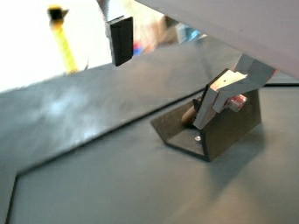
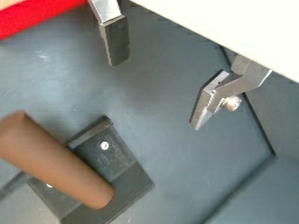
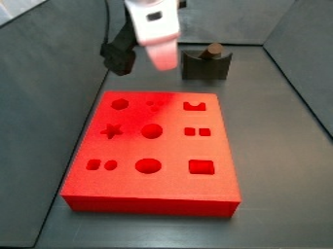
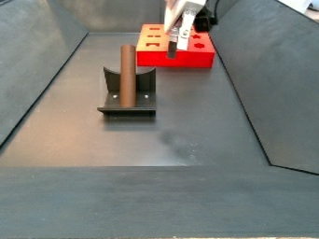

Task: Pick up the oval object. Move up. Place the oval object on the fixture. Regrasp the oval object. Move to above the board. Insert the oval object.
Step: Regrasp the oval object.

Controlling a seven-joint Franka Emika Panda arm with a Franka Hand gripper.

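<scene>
**Oval object stands in the fixture, jaws open and empty**

The fixture (image 4: 129, 93) sits on the grey floor with the oval object (image 4: 126, 69) standing upright in it, leaning against the dark bracket's back; in a wrist view the oval object (image 2: 52, 169) rises out of the same bracket (image 2: 103, 171). The board (image 3: 154, 151) lies flat, its shaped recesses all bare, with the fixture (image 3: 205, 64) just beyond its far edge at about one o'clock. The gripper (image 4: 180, 35) hangs above the floor beyond the board (image 4: 176, 49), well apart from the oval object. Its jaws stand wide apart, the silver fingers (image 2: 114, 31) holding and touching nothing, grey floor showing between them.
</scene>
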